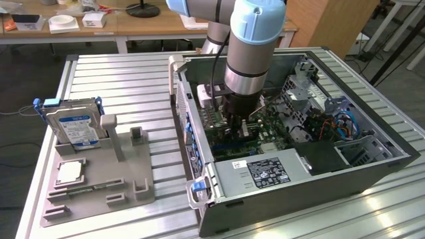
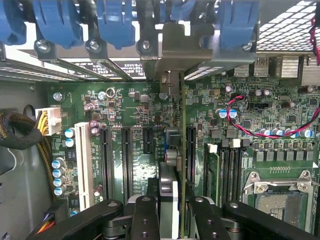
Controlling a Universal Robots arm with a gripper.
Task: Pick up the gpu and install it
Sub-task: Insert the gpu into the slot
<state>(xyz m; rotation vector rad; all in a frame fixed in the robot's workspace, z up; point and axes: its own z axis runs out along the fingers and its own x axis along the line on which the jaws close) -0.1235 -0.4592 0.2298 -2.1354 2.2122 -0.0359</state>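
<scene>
My gripper is lowered into the open computer case, just above the green motherboard. In the wrist view its black fingers are shut on the gpu. The card is seen edge-on as a thin upright board that runs from the gripper toward the case's rear wall. Its metal bracket sits at the rear slot openings, under the blue clips. The card stands along the black expansion slots. Whether it is seated in a slot I cannot tell.
A grey holder lies on the slatted table on the exterior view's left, with a blue-labelled hard drive upright in it and a processor flat on it. Inside the case are a power supply, red-black cables and a processor socket.
</scene>
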